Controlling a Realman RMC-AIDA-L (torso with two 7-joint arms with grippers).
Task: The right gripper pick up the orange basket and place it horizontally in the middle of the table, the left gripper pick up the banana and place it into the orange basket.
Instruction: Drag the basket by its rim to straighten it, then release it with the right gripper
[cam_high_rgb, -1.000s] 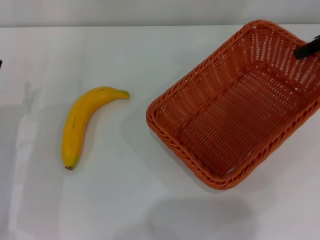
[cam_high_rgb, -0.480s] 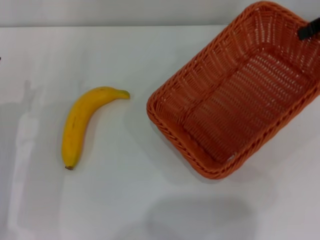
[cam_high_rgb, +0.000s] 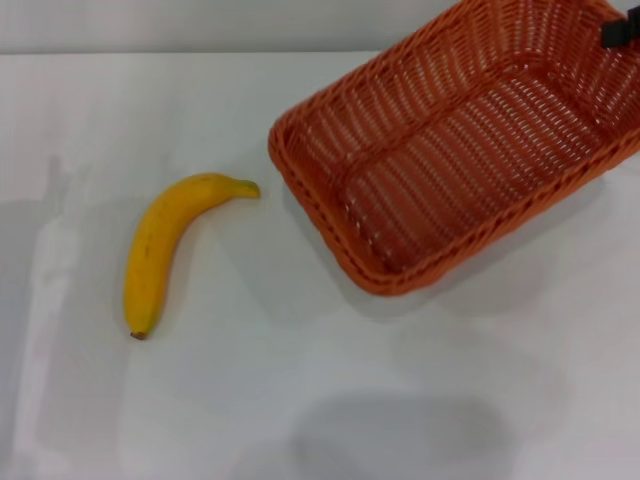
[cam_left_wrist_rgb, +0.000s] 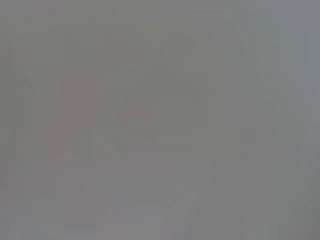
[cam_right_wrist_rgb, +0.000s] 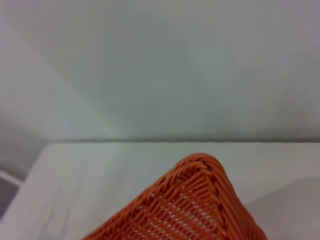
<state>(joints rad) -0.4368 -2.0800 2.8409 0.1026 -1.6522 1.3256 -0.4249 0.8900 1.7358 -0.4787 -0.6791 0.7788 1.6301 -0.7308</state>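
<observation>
The orange basket (cam_high_rgb: 460, 140) hangs tilted above the table (cam_high_rgb: 250, 400) at the upper right of the head view, with its shadow on the white top below it. My right gripper (cam_high_rgb: 620, 30) shows only as a black bar at the basket's far right rim and is shut on that rim. A corner of the basket (cam_right_wrist_rgb: 195, 205) fills the lower part of the right wrist view. The yellow banana (cam_high_rgb: 165, 250) lies flat on the table to the left of the basket, apart from it, stem pointing toward the basket. My left gripper is out of view.
The table's back edge meets a pale wall (cam_high_rgb: 200, 25) along the top of the head view. The left wrist view is a plain grey blur with nothing to make out.
The basket has risen and swung left and toward the back of the table, its near corner lifting off the surface. The banana has not moved.
</observation>
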